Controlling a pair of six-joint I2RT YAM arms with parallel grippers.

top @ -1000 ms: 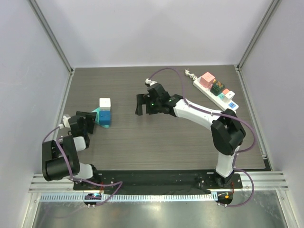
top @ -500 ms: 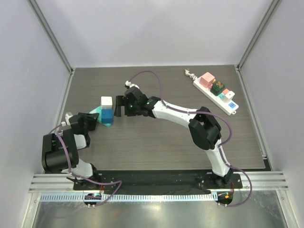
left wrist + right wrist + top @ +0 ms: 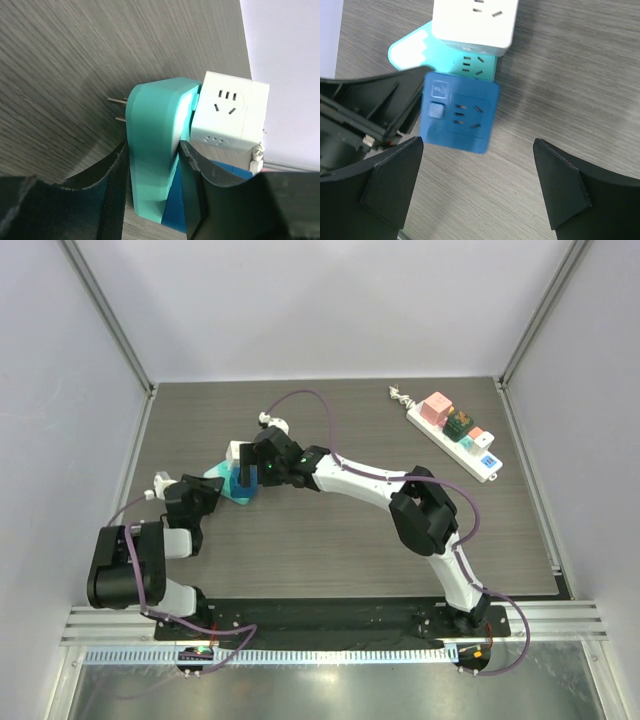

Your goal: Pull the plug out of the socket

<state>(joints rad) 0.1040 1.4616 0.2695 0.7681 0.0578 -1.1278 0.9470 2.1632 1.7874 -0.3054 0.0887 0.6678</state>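
A teal adapter plug with two bare metal prongs lies on the table, joined to a white socket cube and a blue socket cube. My left gripper is shut on the teal plug, one finger on each side. In the right wrist view the blue cube, the white cube and the teal plug lie just below. My right gripper is open above the blue cube and touches nothing. In the top view the right gripper covers a small part of the cluster beside the left gripper.
A white power strip with pink, green, orange and blue plugs lies at the back right, its cord end toward the back wall. Grey walls and metal rails bound the dark wood table.
My right arm has swung left across the table and now hovers over the cubes. My left gripper has moved in on the teal plug, and the cluster has shifted slightly right.
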